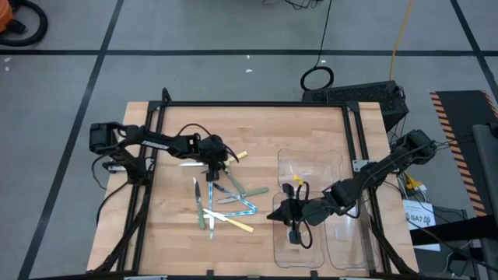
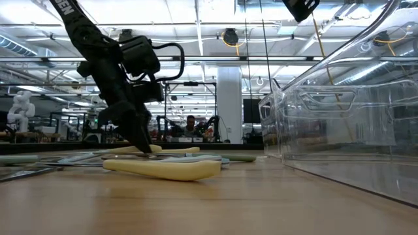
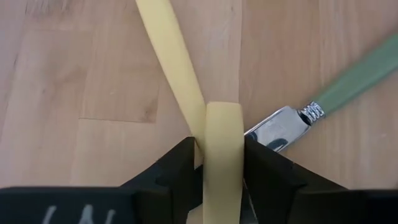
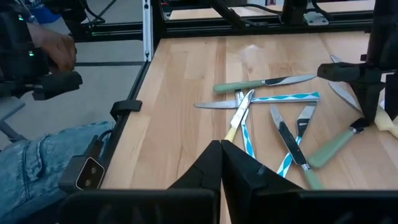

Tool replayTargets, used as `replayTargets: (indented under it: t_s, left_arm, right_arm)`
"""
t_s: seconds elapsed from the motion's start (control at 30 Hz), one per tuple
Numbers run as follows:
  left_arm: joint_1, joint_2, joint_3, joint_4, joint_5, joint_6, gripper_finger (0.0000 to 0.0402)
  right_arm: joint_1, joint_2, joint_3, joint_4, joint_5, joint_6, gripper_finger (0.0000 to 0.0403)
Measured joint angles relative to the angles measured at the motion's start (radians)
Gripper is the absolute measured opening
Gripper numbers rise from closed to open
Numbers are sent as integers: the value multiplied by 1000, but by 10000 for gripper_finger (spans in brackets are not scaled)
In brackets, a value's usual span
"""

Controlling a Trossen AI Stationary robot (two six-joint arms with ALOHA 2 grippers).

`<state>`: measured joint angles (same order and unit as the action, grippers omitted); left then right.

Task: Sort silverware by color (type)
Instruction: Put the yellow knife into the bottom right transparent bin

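Several slim pieces of silverware (image 1: pixel 226 201) lie in a loose pile on the wooden table, with yellow, pale green and blue-patterned handles. My left gripper (image 1: pixel 212 162) stands over the pile's far end, pointing steeply down, closing on a yellow handle (image 3: pixel 222 143). A second yellow handle (image 3: pixel 171 62) runs underneath it, beside a green-handled knife (image 3: pixel 354 81). My right gripper (image 1: pixel 282 216) hangs shut with nothing in it at the left clear tray's (image 1: pixel 311 233) near-left side; its joined fingertips (image 4: pixel 221 149) show in the right wrist view. My left gripper is about to pinch the yellow handle by its two long sides (image 3: pixel 222 134) between its two fingers (image 3: pixel 177 165). The fingers slant down from above. The handle's rounded end sticks out past the fingertips and crosses over the second yellow handle. It is not lifted yet.
Two clear plastic trays (image 2: pixel 339 117) stand side by side on the table's right half. A black frame (image 1: pixel 257 103) borders the table. A person in jeans (image 4: pixel 43 155) sits beyond the table's near edge. Bare wood lies at the near left (image 1: pixel 167 241).
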<state>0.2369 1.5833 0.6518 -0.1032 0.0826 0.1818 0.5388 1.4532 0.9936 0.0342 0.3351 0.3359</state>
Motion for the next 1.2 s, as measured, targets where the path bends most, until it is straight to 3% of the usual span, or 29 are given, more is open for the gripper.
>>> replayTargets:
  t_s: [0.17,0.43,0.6,0.97,1.2]
  left_arm:
    - [-12,0,0,-6,-6,20,90]
    - [-30,-11,7,-43,-10,26,90]
    - [-50,-7,73,-151,-10,-4,90]
    - [-140,-8,211,-218,-17,-28,90]
    - [-239,-9,307,-236,-23,7,90]
  right_arm:
    - [0,0,0,0,0,0,2]
    - [0,0,0,3,1,-11,2]
    - [0,0,0,-3,2,-58,2]
    - [0,0,0,-16,3,-95,2]
    - [0,0,0,-154,4,-95,2]
